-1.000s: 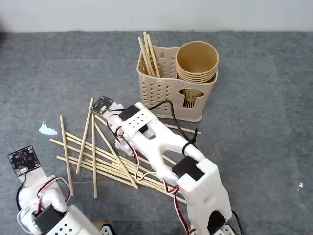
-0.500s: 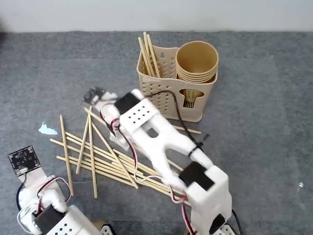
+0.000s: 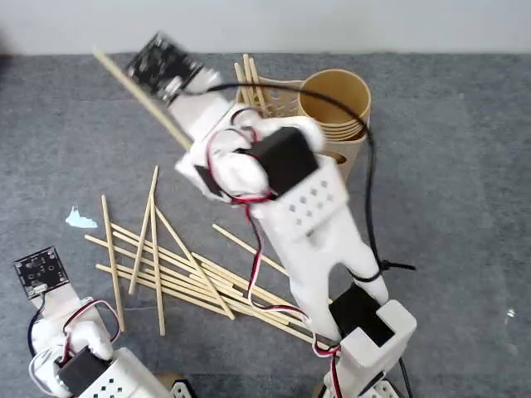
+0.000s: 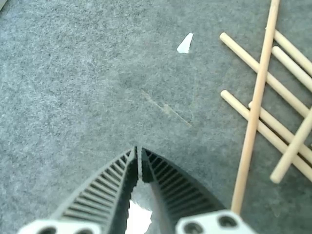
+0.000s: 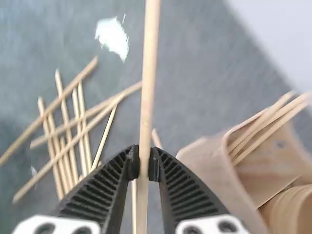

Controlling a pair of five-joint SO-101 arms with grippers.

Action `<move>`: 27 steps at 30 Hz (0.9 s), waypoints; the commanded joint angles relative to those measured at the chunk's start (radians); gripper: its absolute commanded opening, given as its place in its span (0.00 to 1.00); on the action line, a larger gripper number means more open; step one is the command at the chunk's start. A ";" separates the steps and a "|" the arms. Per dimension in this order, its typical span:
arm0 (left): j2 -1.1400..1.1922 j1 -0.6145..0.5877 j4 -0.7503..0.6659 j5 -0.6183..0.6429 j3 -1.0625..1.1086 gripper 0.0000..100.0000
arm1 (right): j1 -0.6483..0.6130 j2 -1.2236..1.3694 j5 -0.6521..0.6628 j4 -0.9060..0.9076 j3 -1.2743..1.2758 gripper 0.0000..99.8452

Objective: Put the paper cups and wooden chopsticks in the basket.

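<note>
My right gripper (image 5: pixel 144 168) is shut on one wooden chopstick (image 5: pixel 147 87), held up off the mat. From above, that chopstick (image 3: pixel 137 91) slants out to the left of the beige basket (image 3: pixel 282 91), with the right gripper (image 3: pixel 181 133) just left of the basket's chopstick compartment. A few chopsticks (image 3: pixel 249 79) stand in that compartment, and a stack of paper cups (image 3: pixel 334 99) fills the other. Several chopsticks (image 3: pixel 166 265) lie criss-crossed on the grey mat. My left gripper (image 4: pixel 139 163) is shut on nothing, low over bare mat beside the pile's ends (image 4: pixel 263 97).
A small white scrap (image 3: pixel 80 220) lies on the mat left of the pile, also the scrap (image 4: pixel 185 44) ahead of the left gripper. The right arm's white body (image 3: pixel 307 215) spans the middle of the mat. Open mat lies to the right of the basket.
The right arm rose from the pile with one chopstick and swung back and up toward the basket's left side. The left arm stayed put.
</note>
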 commanded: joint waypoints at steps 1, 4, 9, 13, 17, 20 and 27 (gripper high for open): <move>0.003 0.008 -0.017 -0.008 -0.007 0.02 | 0.039 -0.062 0.006 -0.090 -0.127 0.01; 0.003 0.008 -0.017 -0.008 -0.007 0.02 | 0.074 -0.062 0.006 -0.197 -0.152 0.01; 0.003 0.008 -0.017 -0.008 -0.007 0.02 | 0.134 -0.065 0.005 -0.390 -0.155 0.01; 0.003 0.008 -0.017 -0.008 -0.007 0.02 | 0.182 -0.061 -0.009 -0.516 -0.149 0.01; 0.003 0.008 -0.017 -0.008 -0.007 0.02 | 0.228 -0.061 -0.083 -0.610 -0.149 0.01; 0.003 0.008 -0.017 -0.008 -0.007 0.02 | 0.245 -0.053 -0.092 -0.624 -0.130 0.01; 0.003 0.008 -0.017 -0.008 -0.007 0.02 | 0.318 0.058 -0.114 -0.618 -0.081 0.01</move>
